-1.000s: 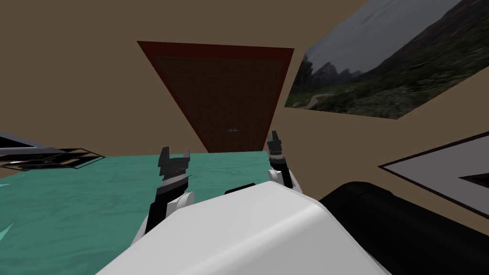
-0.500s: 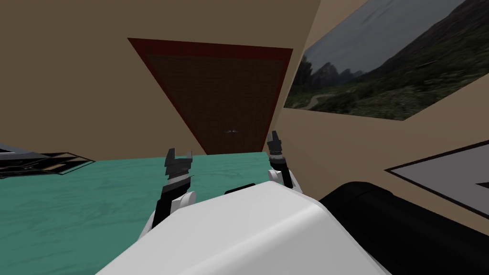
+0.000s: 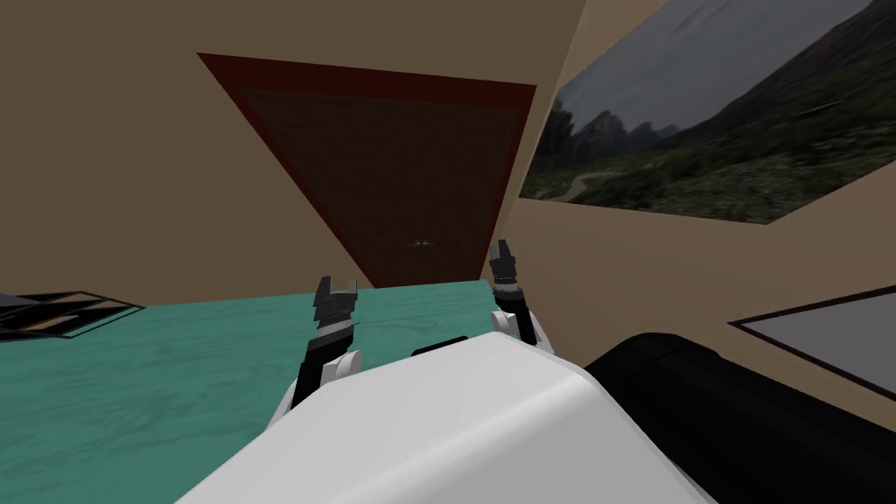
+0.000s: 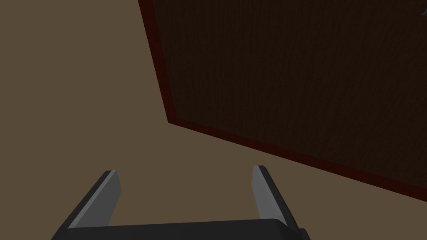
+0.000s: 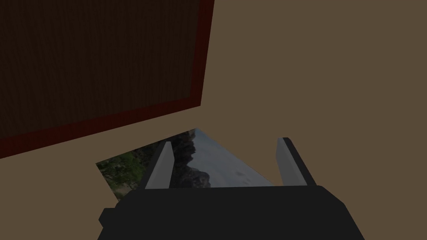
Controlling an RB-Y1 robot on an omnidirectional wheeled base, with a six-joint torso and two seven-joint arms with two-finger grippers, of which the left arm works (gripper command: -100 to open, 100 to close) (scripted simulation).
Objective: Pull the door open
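The left gripper (image 3: 338, 289) has its fingers spread and holds nothing; the dark brown door (image 3: 394, 166), shut in its red frame, lies ahead of it and to its right, well apart; a small pale handle (image 3: 423, 242), its long axis level, sits ahead about midway between both grippers, the right gripper (image 3: 502, 251) also spread and empty; the left arm seems better placed to reach.

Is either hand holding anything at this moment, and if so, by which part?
Nothing is held. The left hand and the right hand are both open and empty, apart from the dark brown door; its small handle is untouched.
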